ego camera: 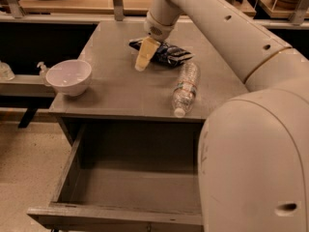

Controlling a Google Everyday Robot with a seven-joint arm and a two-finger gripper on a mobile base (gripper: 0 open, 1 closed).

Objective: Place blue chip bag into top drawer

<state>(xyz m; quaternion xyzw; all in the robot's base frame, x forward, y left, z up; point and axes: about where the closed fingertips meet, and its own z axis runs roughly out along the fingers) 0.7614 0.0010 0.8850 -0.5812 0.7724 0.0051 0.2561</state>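
Note:
The blue chip bag [166, 53] lies crumpled on the far middle of the grey table [120, 93]. My gripper [143, 57] hangs from the white arm that reaches in from the right, and sits over the bag's left end, just above the tabletop. The top drawer [130, 187] is pulled open below the table's front edge, and its inside shows nothing in it. My arm's large white body covers the drawer's right side.
A clear plastic water bottle [185, 88] lies on its side right of the bag, cap toward the front edge. A white bowl [68, 76] stands on the table's left front corner. A shelf with small bottles [42, 70] runs behind at left.

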